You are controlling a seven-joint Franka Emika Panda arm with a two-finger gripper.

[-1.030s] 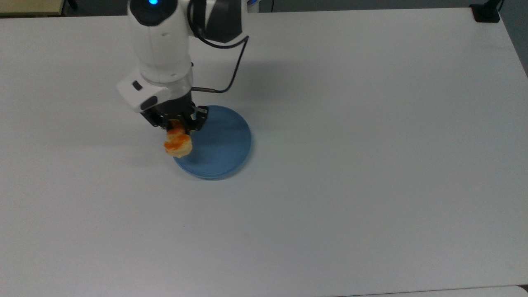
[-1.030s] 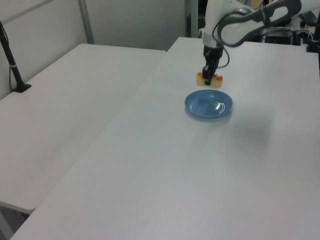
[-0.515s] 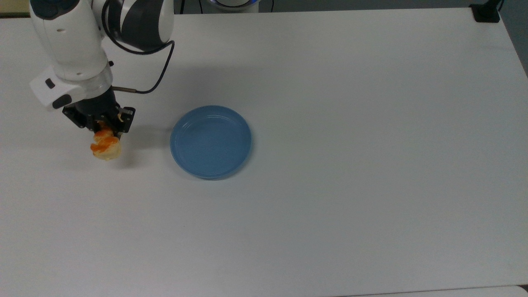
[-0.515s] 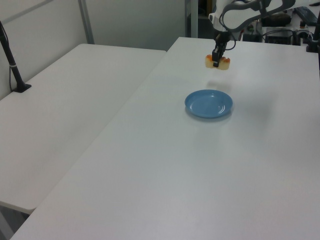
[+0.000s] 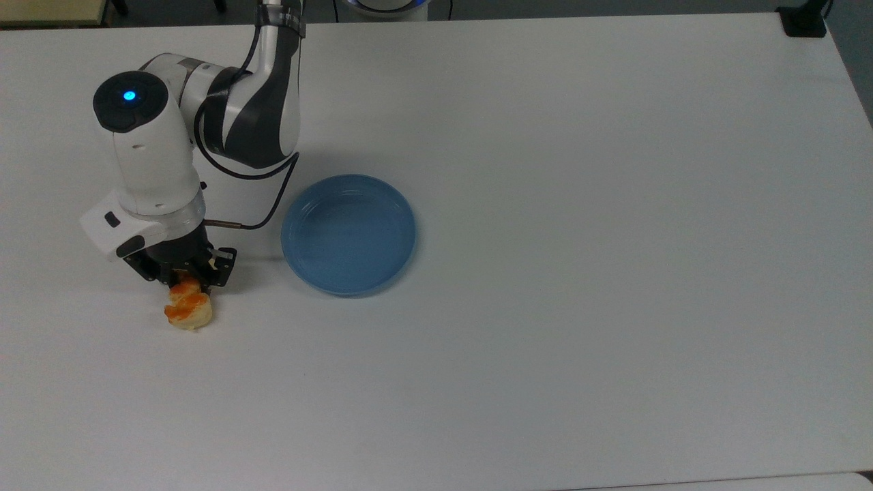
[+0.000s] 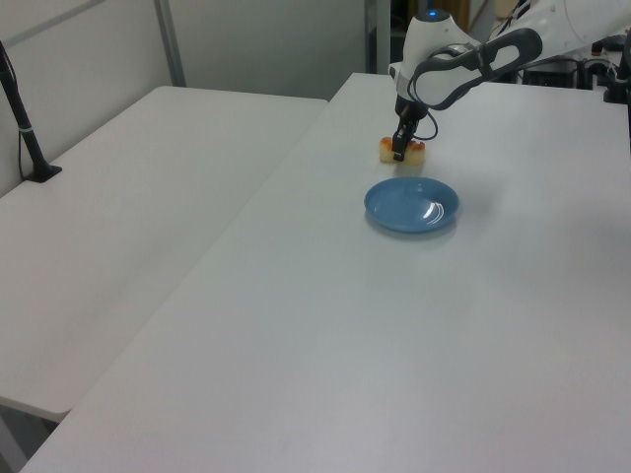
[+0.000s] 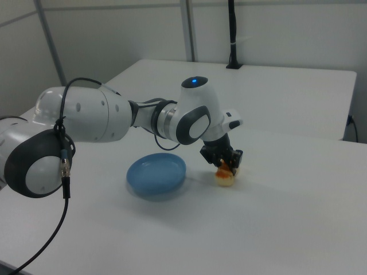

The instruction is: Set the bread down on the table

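The bread (image 5: 189, 312) is a small pale bun with orange-brown glaze, down at the white table (image 5: 559, 341) in the top view's left part. My gripper (image 5: 184, 283) points down over it, starting to open around the bread's upper end. The right view has the bread (image 7: 225, 178) touching or nearly touching the tabletop under the gripper (image 7: 225, 167). From the left view, the bread (image 6: 416, 150) sticks out on both sides of the gripper (image 6: 399, 154), just behind the plate.
A round blue plate (image 5: 348, 234) holding nothing lies on the top view's right of the bread, about a hand's width away. A black clamp base (image 5: 805, 20) sits at the top view's far right corner. A second white table (image 6: 138, 187) with a black post (image 6: 22, 123) adjoins.
The arm carried the bread off the plate toward the top view's left, then toward the near edge and down, so the bread now sits at table height instead of hanging above it.
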